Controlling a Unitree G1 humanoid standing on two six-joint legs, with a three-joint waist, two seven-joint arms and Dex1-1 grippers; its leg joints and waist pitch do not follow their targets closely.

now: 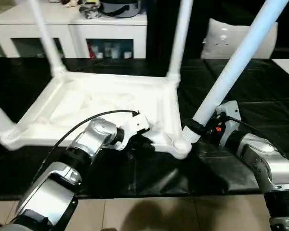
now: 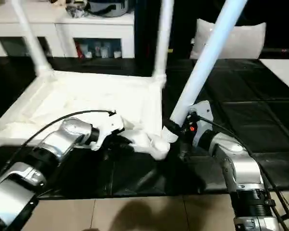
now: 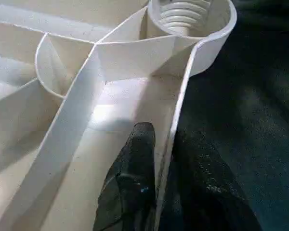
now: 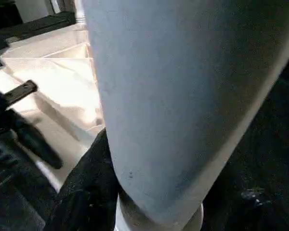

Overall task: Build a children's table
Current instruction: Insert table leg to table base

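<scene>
Right end effector (image 1: 198, 129) clamps leg 4 (image 1: 236, 62) near its base, tilted over the corner socket (image 1: 181, 146) just beside it. Left end effector (image 3: 156, 192) pinches the tabletop (image 1: 86, 103) rim. Risk: tilted leg cross-threads or jams; 3 legs stand fitted.

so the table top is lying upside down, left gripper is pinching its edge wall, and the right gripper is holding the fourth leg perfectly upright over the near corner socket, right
Not quite: the fourth leg in the right gripper is tilted, leaning away to the robot's right, not upright, as the left eye view shows. The rest stands: the table top lies upside down, the left gripper pinches its edge wall, and the leg's foot is at the near corner socket.
</scene>
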